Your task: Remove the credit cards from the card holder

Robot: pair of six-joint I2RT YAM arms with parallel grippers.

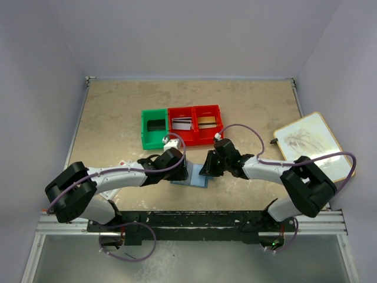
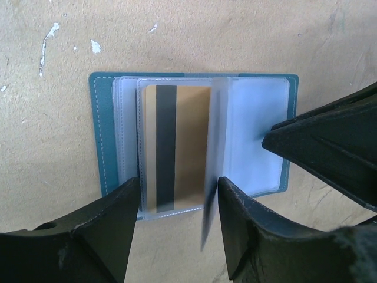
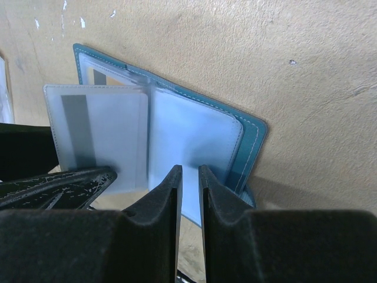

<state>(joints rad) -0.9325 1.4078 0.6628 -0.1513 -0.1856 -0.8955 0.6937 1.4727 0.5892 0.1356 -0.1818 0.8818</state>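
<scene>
Looking down the left gripper [image 2: 178,197]: jaws wide, straddling the near end of the gold card [image 2: 191,147], not closed on it. Card should be light, stiff and slick, and it sits in a floppy clear sleeve (expect drag), so the near short end looks like the best hold. Right gripper [image 3: 189,174]: jaws narrow on the holder's right-hand page; pinning or pinching, can't tell. Card holder [image 2: 103,135] lies open on the worktop [image 2: 235,35] between both arms. Red bins [image 1: 194,125] beyond.
</scene>
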